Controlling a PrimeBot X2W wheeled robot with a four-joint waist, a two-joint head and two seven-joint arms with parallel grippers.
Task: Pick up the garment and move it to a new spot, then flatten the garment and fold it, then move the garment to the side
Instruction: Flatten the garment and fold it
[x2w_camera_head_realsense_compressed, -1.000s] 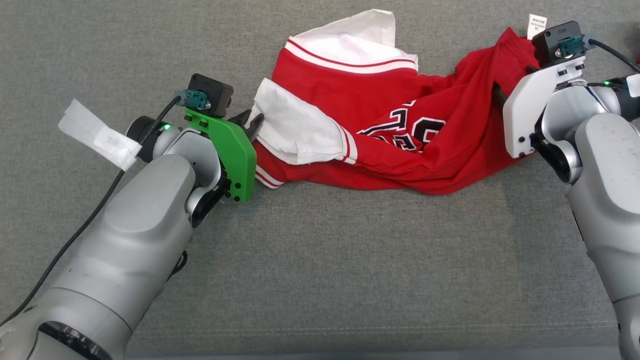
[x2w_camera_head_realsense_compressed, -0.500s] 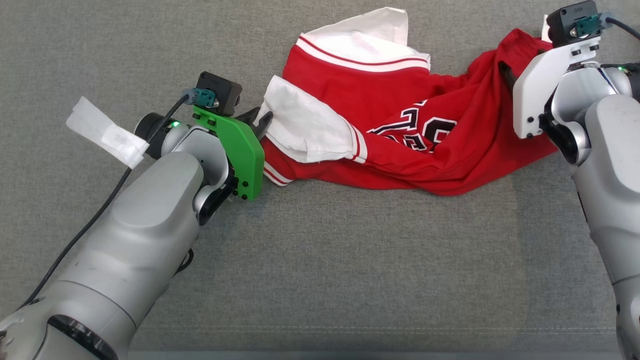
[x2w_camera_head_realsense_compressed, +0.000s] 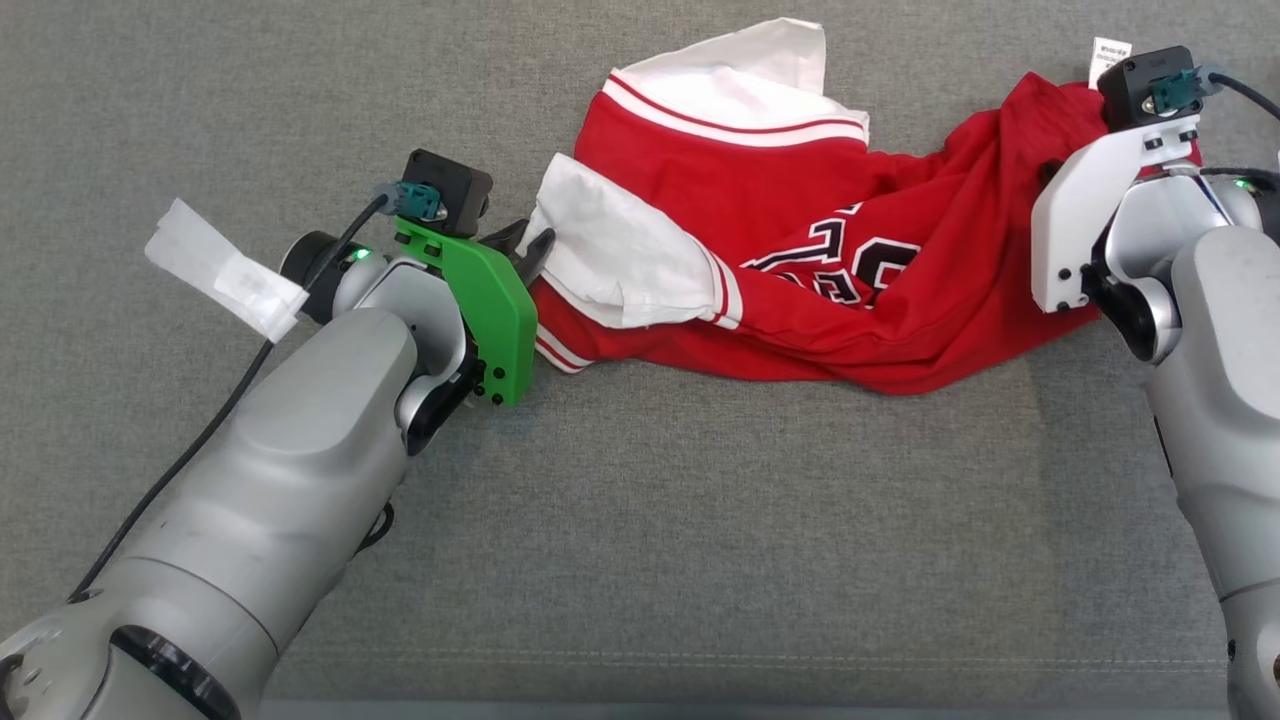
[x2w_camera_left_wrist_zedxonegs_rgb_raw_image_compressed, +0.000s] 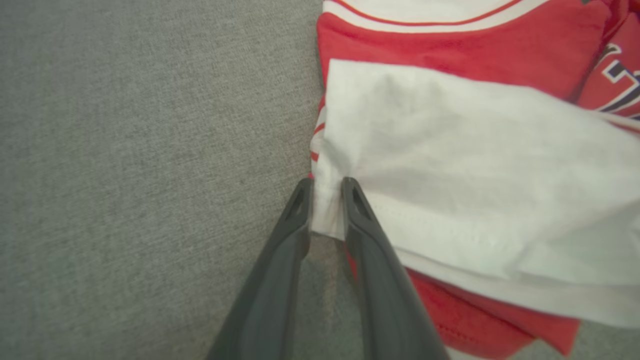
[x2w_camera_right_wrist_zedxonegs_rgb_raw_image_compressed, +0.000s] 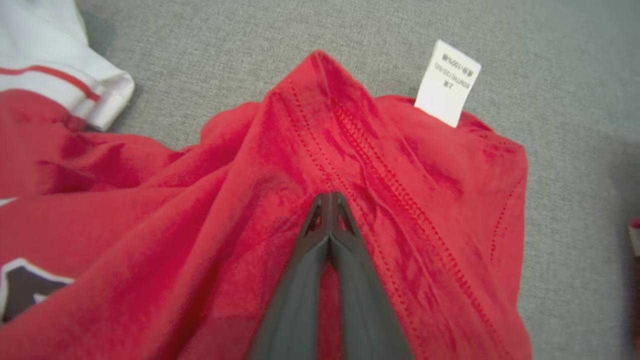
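head camera looks steeply down; both wrist cameras peer closely at garment (x2w_camera_head_realsense_compressed: 790, 200).

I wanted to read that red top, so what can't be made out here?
Lettering on the garment: folds swallow most of it in head view; the frame edge cuts it in left wrist view.
Label print: too small in head view, blurred in right wrist view.
The garment's right end: covered by the right arm's white mount, head view.

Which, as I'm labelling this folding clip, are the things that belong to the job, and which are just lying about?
Job: garment, left gripper pinching its white edge, right gripper shut on its red cloth.
Lying about: white tape on the left arm's cable, grey fabric surface.
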